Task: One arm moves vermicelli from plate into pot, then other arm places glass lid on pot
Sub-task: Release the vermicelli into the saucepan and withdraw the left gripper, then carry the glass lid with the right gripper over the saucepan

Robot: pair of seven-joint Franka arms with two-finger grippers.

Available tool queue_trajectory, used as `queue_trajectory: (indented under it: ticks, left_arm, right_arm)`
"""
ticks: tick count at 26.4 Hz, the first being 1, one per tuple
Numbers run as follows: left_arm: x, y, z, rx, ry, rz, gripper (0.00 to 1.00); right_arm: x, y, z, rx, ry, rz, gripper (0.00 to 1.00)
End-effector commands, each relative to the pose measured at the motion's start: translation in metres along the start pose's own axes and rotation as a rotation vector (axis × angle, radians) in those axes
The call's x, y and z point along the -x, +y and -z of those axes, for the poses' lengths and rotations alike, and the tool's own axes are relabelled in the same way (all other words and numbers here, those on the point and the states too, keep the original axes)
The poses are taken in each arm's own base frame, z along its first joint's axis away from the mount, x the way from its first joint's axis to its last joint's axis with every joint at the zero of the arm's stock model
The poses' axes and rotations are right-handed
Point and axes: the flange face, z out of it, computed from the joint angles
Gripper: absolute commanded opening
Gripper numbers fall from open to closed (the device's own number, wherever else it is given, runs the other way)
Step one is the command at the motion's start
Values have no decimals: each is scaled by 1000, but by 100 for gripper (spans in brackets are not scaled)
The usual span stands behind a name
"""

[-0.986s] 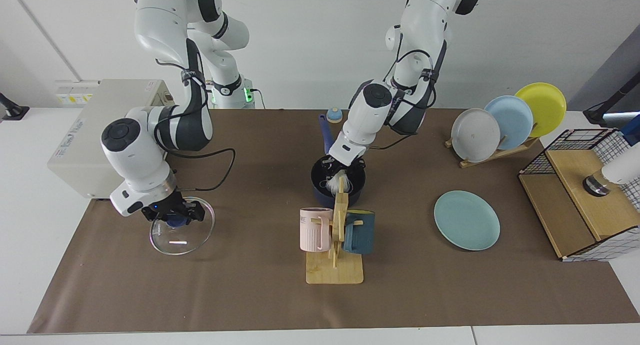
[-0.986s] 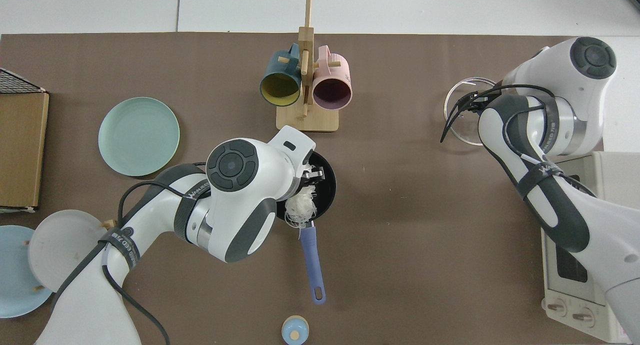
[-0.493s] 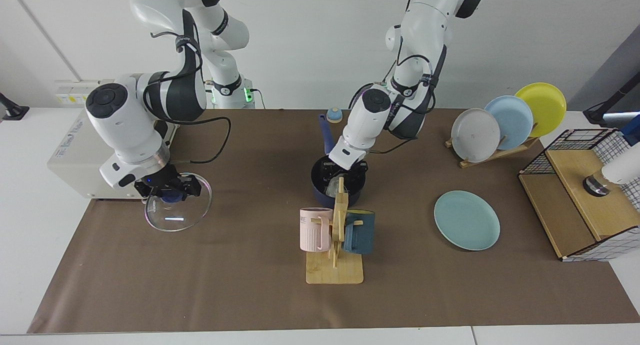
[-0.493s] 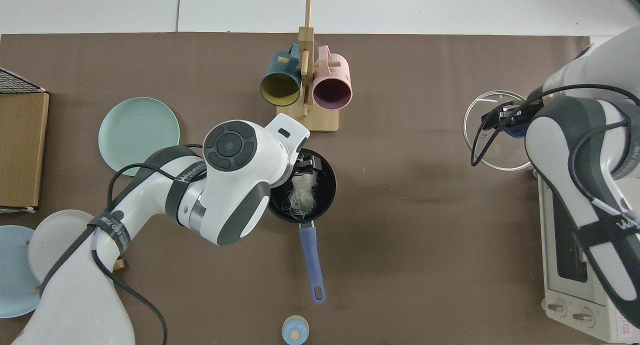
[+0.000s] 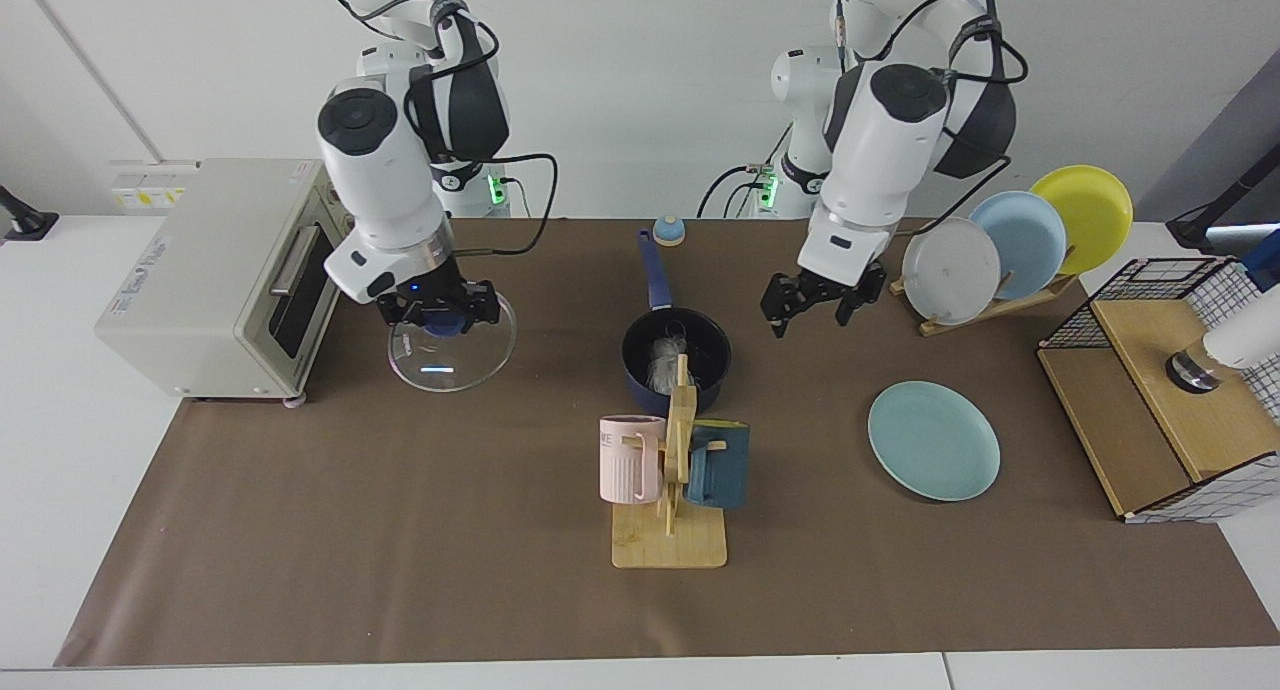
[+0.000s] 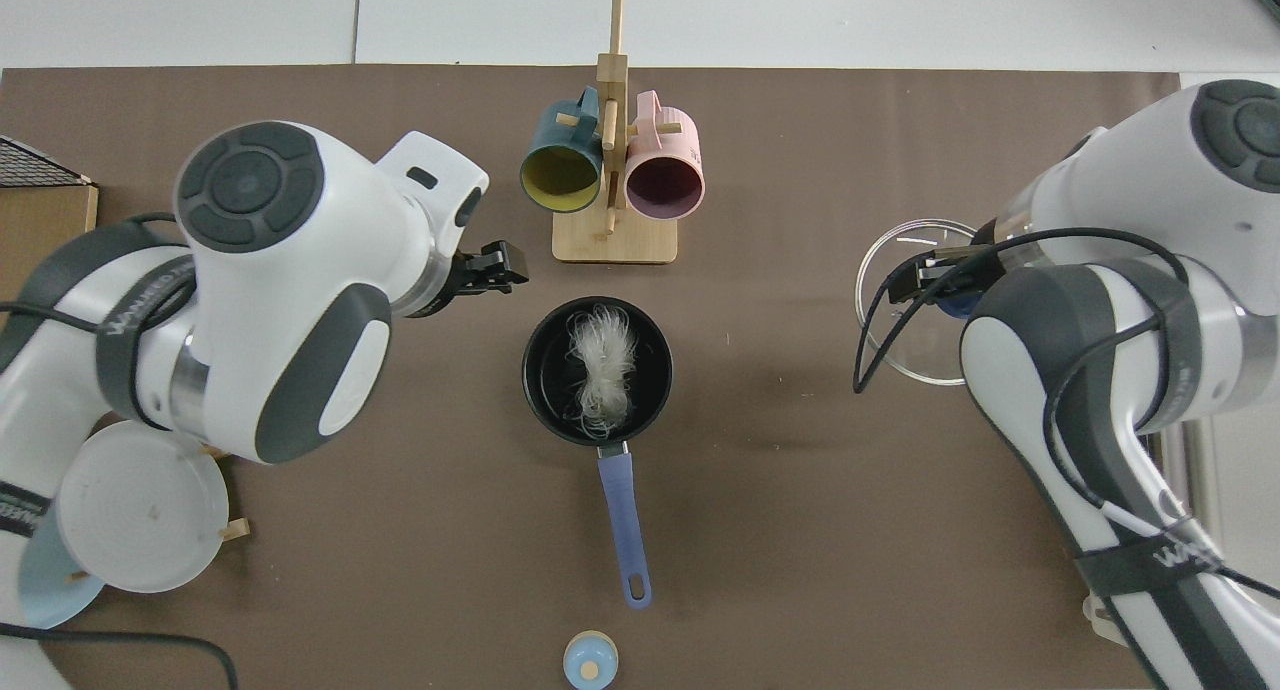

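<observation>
Facing cam: across the table from the arm bases, raised, tilted down, far enough to take in the whole brown mat [image 5: 400, 570]. Arm bases at frame top, toaster oven [image 5: 215, 270] at left edge, wire basket [image 5: 1180, 390] at right edge.

Top cam: straight down, closer, mat ends cropped. It's rotated half a turn against the facing cam: mug rack [image 6: 612, 170] at frame top here, low centre [image 5: 670, 480] there.

Shared: pot [image 5: 676, 358] [image 6: 597, 368] mid-frame, mug rack, small blue knob [image 5: 668, 230] [image 6: 590, 660], both arms.

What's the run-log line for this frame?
vermicelli: in pot | left gripper: open, raised beside pot | right gripper: holding glass lid aloft
</observation>
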Motion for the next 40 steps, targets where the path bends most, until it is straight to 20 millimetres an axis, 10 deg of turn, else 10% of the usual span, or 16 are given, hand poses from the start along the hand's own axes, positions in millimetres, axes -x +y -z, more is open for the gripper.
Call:
queue_trajectory:
  ticks: [1,12,23,40]
  left_arm:
    - [1,-61,34,-9,-36,-73,100]
    - [-15,-154,52,-19,-43,-187,100]
    - [-14,-144,53,-18,-38,-198,100]
    - [-15,-151,54,-21,-35,-187,100]
  right_arm:
    - [26,-45,8,-7,5,-61,0]
    - [63,-151,6,-31,43,-185,0]
    - [80,-251,-10,-26,45,-338,0]
    - [54,-287,-59,-55,84,-421,0]
